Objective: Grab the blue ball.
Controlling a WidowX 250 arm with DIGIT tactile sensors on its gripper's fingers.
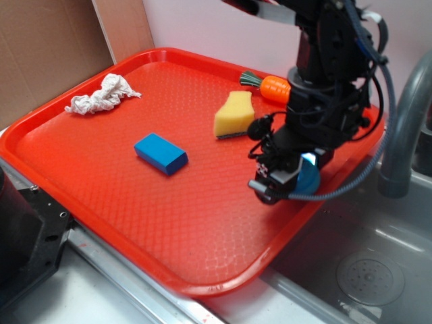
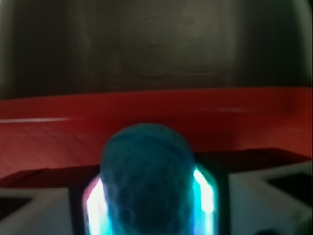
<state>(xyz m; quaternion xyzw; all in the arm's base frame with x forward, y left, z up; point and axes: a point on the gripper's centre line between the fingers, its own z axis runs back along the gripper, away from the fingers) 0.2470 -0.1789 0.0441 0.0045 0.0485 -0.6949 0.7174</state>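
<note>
The hand [image 1: 289, 177] is clamped on the blue ball [image 2: 146, 181], near the tray [image 1: 101, 169] edge, well apart from the sponge [image 1: 234, 115]. To do it well, keep the squeeze firm and lift straight up, slowly.

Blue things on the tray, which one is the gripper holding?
The blue ball, round and textured, sits between the gripper fingers near the tray's right edge. The flat blue block lies untouched mid-tray.

tray [image 1: 101, 162]: glossy dimpled red plastic | blue ball [image 2: 146, 181]: dimpled texture | sink [image 1: 378, 270]: grey plastic
</note>
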